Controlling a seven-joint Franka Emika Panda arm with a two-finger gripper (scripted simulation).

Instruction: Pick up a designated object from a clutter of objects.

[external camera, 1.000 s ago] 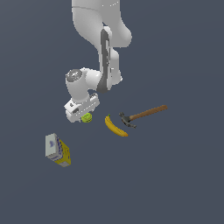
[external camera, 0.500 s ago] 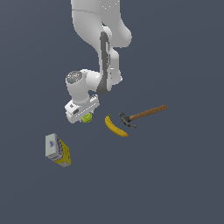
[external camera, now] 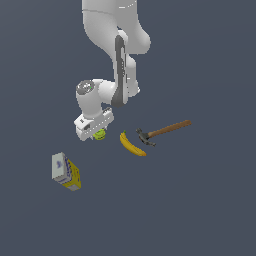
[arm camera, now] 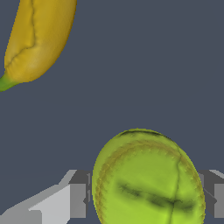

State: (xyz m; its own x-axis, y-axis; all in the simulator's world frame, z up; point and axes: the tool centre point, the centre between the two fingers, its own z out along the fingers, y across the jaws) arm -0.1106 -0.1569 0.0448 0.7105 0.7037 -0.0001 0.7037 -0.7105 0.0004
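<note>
The small yellow-green ball (external camera: 100, 134) sits on the dark floor under my white hand. My gripper (external camera: 97, 133) is down over it. In the wrist view the ball (arm camera: 148, 179) fills the gap between my fingers (arm camera: 78, 200), which press on both of its sides, so the gripper (arm camera: 147, 199) is shut on it. The yellow banana (external camera: 131, 144) lies close by toward the exterior view's right, and its end shows in the wrist view (arm camera: 38, 37). Whether the ball has left the floor cannot be told.
A hammer (external camera: 162, 131) with a wooden handle and a dark head lies just beyond the banana toward the exterior view's right. A yellow box (external camera: 65, 171) with a grey-white face stands at the lower left of the exterior view. The floor is plain dark grey.
</note>
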